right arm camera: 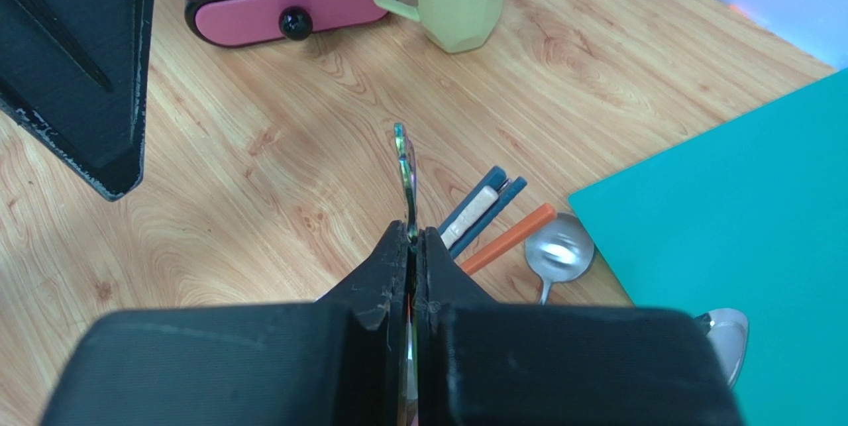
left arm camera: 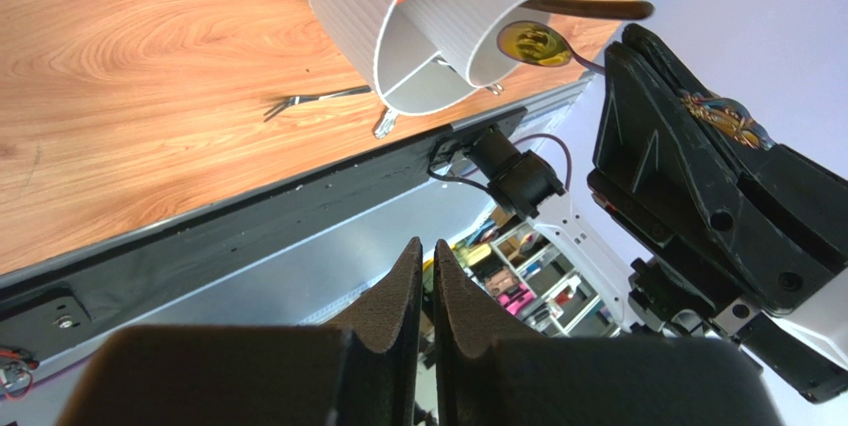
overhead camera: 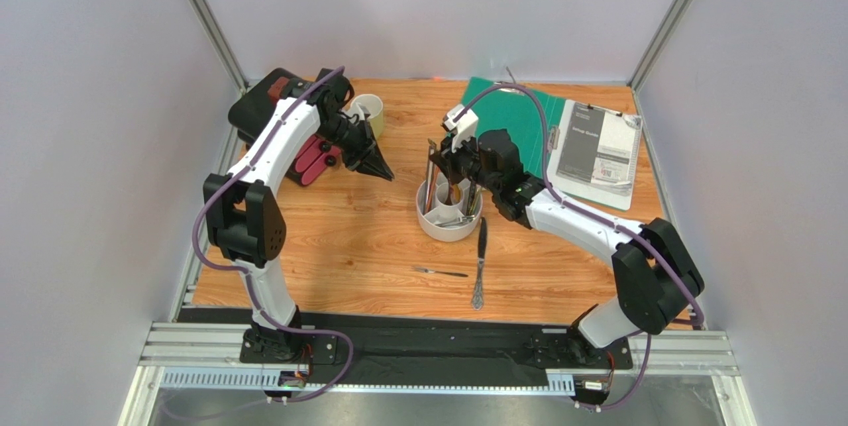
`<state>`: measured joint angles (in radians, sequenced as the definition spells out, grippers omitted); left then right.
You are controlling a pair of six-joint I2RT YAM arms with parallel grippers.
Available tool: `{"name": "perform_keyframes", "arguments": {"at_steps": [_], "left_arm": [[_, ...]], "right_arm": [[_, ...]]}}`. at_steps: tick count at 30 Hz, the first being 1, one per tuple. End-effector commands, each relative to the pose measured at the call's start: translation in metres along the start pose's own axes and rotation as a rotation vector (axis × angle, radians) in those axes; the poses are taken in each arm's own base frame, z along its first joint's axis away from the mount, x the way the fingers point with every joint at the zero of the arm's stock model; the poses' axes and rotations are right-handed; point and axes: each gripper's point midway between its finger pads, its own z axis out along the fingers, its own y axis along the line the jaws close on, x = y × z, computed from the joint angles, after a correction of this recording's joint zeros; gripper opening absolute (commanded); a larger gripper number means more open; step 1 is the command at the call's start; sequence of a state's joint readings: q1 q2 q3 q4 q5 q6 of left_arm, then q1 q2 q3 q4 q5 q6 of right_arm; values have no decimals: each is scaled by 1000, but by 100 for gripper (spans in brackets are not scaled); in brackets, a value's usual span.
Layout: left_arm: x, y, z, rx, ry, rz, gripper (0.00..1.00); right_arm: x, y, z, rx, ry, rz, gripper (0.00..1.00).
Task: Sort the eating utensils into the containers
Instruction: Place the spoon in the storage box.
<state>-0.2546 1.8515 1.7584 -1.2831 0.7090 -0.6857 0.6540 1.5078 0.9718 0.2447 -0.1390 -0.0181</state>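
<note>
The round white partitioned holder [overhead camera: 448, 217] stands mid-table with several utensils upright in it. It also shows in the left wrist view [left arm camera: 398, 28], with a gold spoon [left arm camera: 532, 43] held over it. My right gripper [overhead camera: 460, 180] hangs just above the holder, shut on that spoon's thin iridescent handle [right arm camera: 403, 163]. In the right wrist view, blue chopsticks [right arm camera: 483, 207], an orange stick [right arm camera: 510, 237] and a silver spoon [right arm camera: 559, 252] show below its fingers. My left gripper [overhead camera: 381, 171] is shut and empty, left of the holder. A small silver fork [overhead camera: 441, 272] and a dark-handled utensil [overhead camera: 481, 257] lie on the table in front of the holder.
A pale yellow mug [overhead camera: 366, 110] and a red-pink case [overhead camera: 318, 160] sit at the back left by the left arm. A green folder [overhead camera: 518, 113] and a clipboard with papers [overhead camera: 597, 153] lie at the back right. The black rail [overhead camera: 438, 332] runs along the near edge.
</note>
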Motion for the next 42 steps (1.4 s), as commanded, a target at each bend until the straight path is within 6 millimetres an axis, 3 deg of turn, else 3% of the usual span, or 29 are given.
{"name": "perform_keyframes", "arguments": {"at_steps": [1,7,14,19,25,28,35,42], "left_arm": [[-4,0,3,4,-27,4,12],[-9,3,8,-14,-31,14,12],[-14,-3,19,-20,-14,44,13],[-17,-13,35,-69,-23,131,15],[-21,8,86,-188,68,164,15],[-21,19,102,-266,68,199,16],[-31,36,110,-337,31,217,18],[-35,47,113,-392,21,232,18]], "right_arm": [[-5,2,2,1,-48,4,2],[7,6,0,-5,-15,52,13],[6,11,-9,-17,17,77,29],[-26,13,-36,-10,-19,60,33],[-82,5,-87,71,-96,44,41],[-101,-2,-112,125,-132,34,42],[-112,-25,-154,260,-161,21,43],[-105,-30,-166,295,-153,40,43]]}}
